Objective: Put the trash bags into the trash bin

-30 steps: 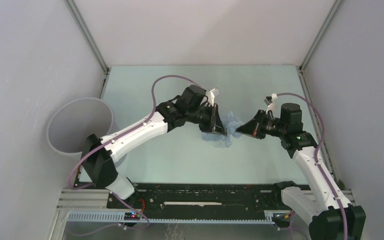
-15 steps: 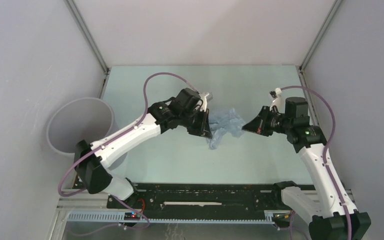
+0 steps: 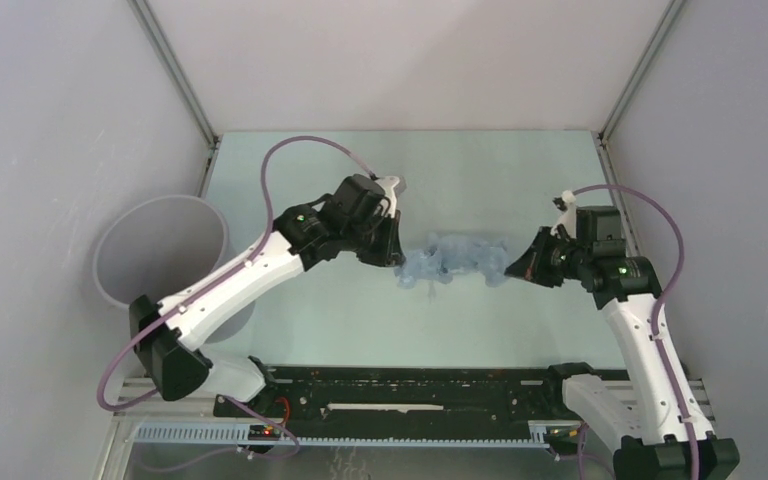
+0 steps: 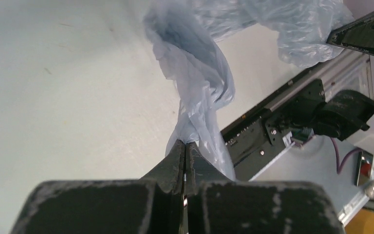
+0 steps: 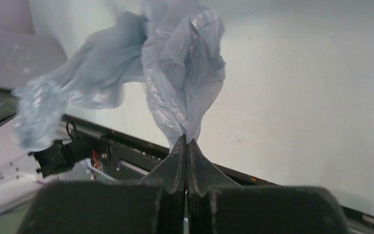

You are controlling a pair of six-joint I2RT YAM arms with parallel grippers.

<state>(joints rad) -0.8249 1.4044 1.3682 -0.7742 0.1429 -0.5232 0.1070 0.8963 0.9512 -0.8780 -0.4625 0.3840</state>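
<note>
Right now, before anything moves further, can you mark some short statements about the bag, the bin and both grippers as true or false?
1. The left gripper and the right gripper are both shut on the trash bag. True.
2. The trash bag is inside the trash bin. False: it hangs bunched between the two grippers, well to the right of the bin.
3. The trash bin stands at the left of the top view, beside the left arm. True.
4. A second bag lies loose on the table. False: only one bag is visible, and both grippers hold it.
</note>
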